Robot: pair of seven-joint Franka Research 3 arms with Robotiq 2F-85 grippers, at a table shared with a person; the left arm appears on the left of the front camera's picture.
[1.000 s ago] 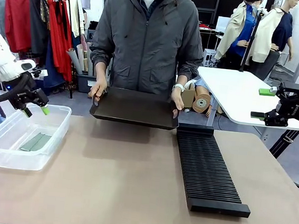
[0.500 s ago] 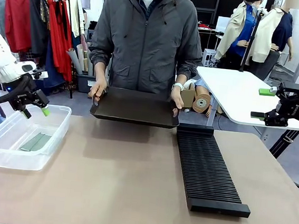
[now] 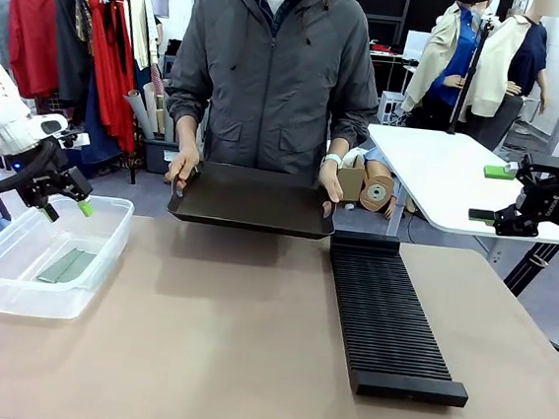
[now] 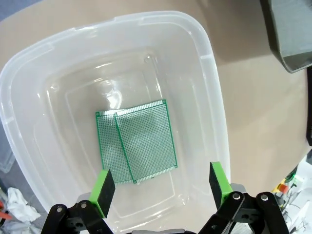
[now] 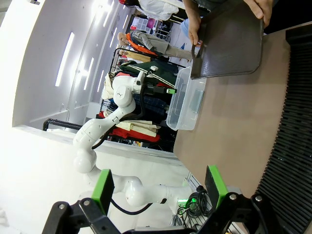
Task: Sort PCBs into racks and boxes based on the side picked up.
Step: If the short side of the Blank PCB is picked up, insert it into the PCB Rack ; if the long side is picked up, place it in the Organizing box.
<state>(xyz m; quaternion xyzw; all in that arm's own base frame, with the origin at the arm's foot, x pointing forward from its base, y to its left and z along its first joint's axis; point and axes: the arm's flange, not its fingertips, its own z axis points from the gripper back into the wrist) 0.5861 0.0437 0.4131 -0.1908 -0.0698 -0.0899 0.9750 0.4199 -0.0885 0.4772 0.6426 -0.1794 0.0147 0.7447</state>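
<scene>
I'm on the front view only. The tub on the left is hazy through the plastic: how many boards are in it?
Observer: Two PCBs lie flat on the floor of the clear tub, overlapping, seen from the left wrist.
Operator: Is the left gripper holding one?
Observer: No. The left gripper hangs above the tub, jaws wide apart with nothing between the pads.
Operator: And the right gripper? It's side-on for me.
Observer: The right wrist view shows the right gripper open and empty too, with the ribbed black rack beside it on the table.
</scene>
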